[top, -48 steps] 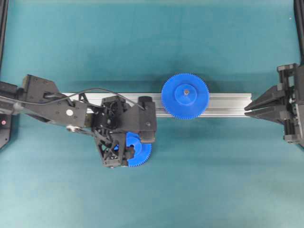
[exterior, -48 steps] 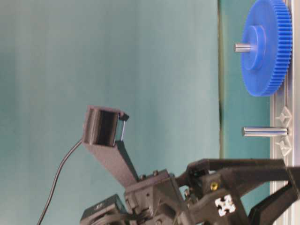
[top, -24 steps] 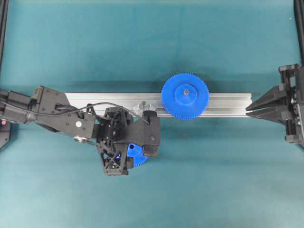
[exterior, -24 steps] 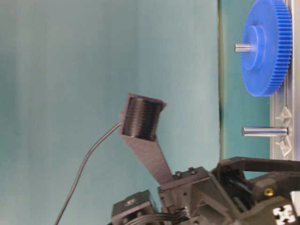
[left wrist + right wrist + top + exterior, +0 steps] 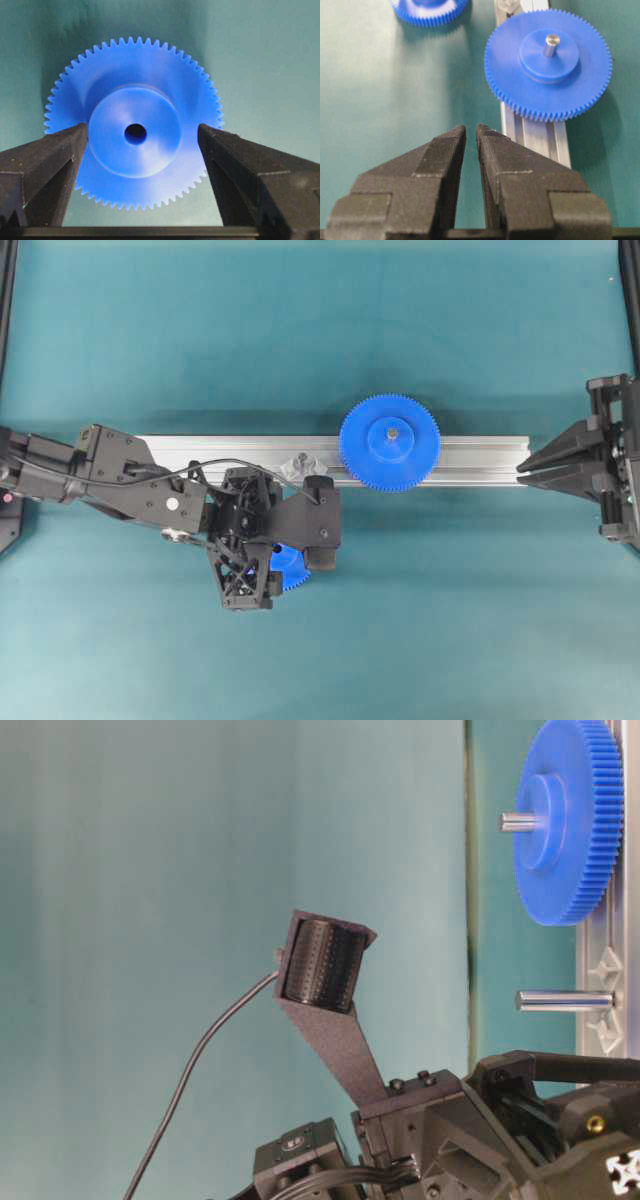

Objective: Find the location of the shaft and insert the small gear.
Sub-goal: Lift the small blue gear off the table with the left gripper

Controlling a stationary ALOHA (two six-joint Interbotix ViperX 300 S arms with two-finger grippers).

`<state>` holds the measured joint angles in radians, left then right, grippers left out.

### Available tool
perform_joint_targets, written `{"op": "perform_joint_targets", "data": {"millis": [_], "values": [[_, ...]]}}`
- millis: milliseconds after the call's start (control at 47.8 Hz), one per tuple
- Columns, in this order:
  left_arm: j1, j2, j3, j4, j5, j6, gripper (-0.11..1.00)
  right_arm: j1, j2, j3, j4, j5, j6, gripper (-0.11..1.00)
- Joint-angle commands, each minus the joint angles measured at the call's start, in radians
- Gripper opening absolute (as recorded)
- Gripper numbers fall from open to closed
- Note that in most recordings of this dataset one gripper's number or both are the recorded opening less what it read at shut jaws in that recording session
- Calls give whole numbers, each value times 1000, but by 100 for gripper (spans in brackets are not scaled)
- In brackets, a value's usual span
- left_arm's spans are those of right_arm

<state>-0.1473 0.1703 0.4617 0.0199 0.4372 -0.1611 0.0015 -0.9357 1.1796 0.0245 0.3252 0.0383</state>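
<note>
The small gear (image 5: 135,132) lies flat on the teal mat, hub up, mostly hidden under my left wrist in the overhead view (image 5: 293,569). My left gripper (image 5: 142,131) hangs over it, open, one finger on each side of the raised hub; the right finger stands apart from the hub. The shaft (image 5: 565,1001) stands bare on the aluminium rail (image 5: 480,455), seen from above as a silvery mount (image 5: 300,461) just beyond the left wrist. My right gripper (image 5: 471,131) rests at the rail's right end (image 5: 520,472), shut with nothing in it.
A larger blue gear (image 5: 390,442) sits on its own pin mid-rail, also in the right wrist view (image 5: 547,65) and the table-level view (image 5: 570,820). The left wrist camera mount (image 5: 322,965) sticks up above the arm.
My left wrist has shifted right and toward the front, covering more of the small gear, and its camera mount has swung round. The right arm has not moved.
</note>
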Motion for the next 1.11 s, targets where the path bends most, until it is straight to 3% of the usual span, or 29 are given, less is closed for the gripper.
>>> {"op": "perform_joint_targets", "data": {"millis": [0, 188, 439, 878, 1004, 1087], "values": [[5, -8, -18, 3, -6, 3, 89, -3, 5, -9, 2, -18, 9, 21], [11, 6, -23, 3, -6, 2, 89, -5, -5, 2, 3, -40, 9, 21], [11, 11, -21, 2, -5, 2, 89, -5, -26, 21, 3, -41, 69, 21], [11, 32, -14, 3, -2, -6, 88, -5, -51, 28, 2, -41, 71, 21], [11, 34, -17, 3, 32, -9, 85, -5, -51, 28, 2, -41, 71, 21], [11, 34, -21, 3, 71, -8, 76, -5, -51, 28, 2, -41, 71, 21]]}}
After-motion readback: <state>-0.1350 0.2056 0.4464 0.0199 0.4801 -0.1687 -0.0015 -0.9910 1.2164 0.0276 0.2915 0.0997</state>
